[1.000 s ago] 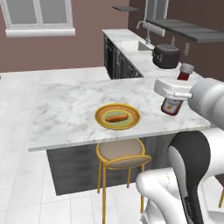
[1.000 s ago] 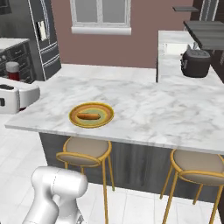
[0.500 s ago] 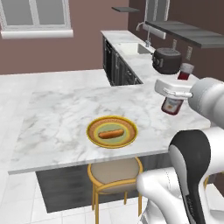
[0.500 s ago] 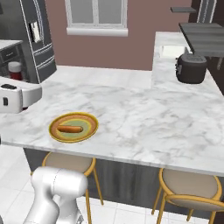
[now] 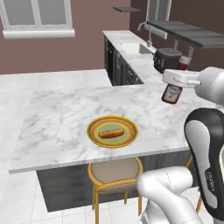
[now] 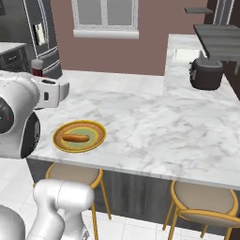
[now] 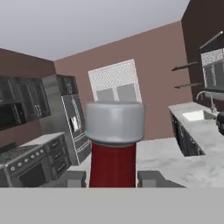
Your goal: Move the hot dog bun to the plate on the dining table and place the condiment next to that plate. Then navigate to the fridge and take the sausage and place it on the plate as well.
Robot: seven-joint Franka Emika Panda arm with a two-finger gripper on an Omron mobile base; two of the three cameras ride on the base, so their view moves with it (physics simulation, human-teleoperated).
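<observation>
1. Whole scene shifted earlier in both base views, then held still: the base drove along the dining table, not the objects moving. The plate shifted slightly lower near picture centre in the left base view.
2. Hot dog bun lies on the plate, near the table's front edge. First step looks done.
3. Gripper stays clenched on the condiment; hand view shows its fingertips flanking the red body, white cap up.
4. Condiment hangs above the table's right end, well apart from the plate, same pose relative to the arm throughout.
5. Judgement: carry phase; lowering beside the plate comes next.
6. Fridge stands beyond the table's far left; sausage not seen.
</observation>
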